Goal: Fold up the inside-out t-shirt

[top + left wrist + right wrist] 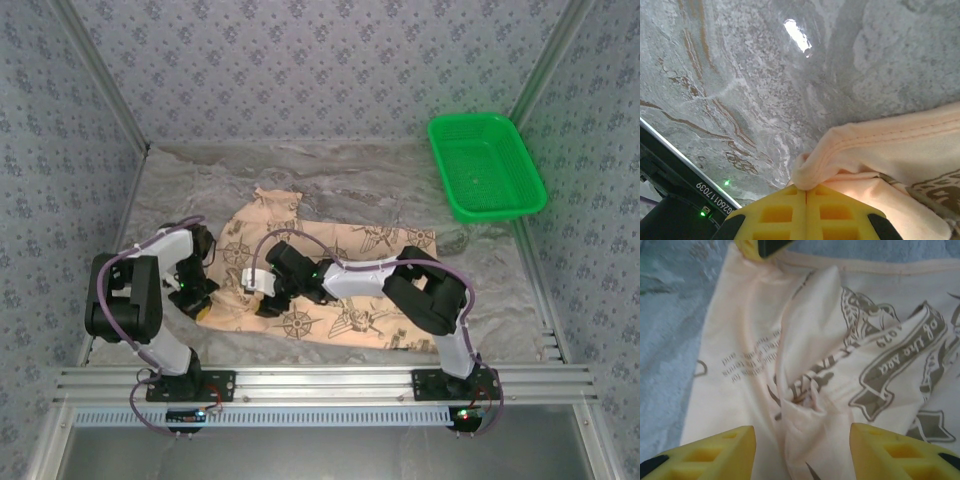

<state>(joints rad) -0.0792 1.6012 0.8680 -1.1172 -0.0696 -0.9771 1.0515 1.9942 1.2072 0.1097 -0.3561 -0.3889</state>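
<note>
Closest to the lens, my left gripper [806,189] has its yellow fingers clenched together on a stitched hem fold of the soft peach-tan cotton t-shirt [890,150], at the bottom centre of the left wrist frame. My right gripper [802,440] is released, its jaws standing apart over a bunched ridge of cloth and grasping nothing.

My worry is that the left pinch catches only a small nub of hem at the very fingertips, so a firm pull could slip it free. If my right gripper closes on that ridge, it may take several layers at once and drag the whole garment.

The shirt lies rumpled in the centre of the top frame on the marbled grey table [740,75]. It shows dark brown emblems and banners, with faint reversed lettering on a paler panel.
</note>
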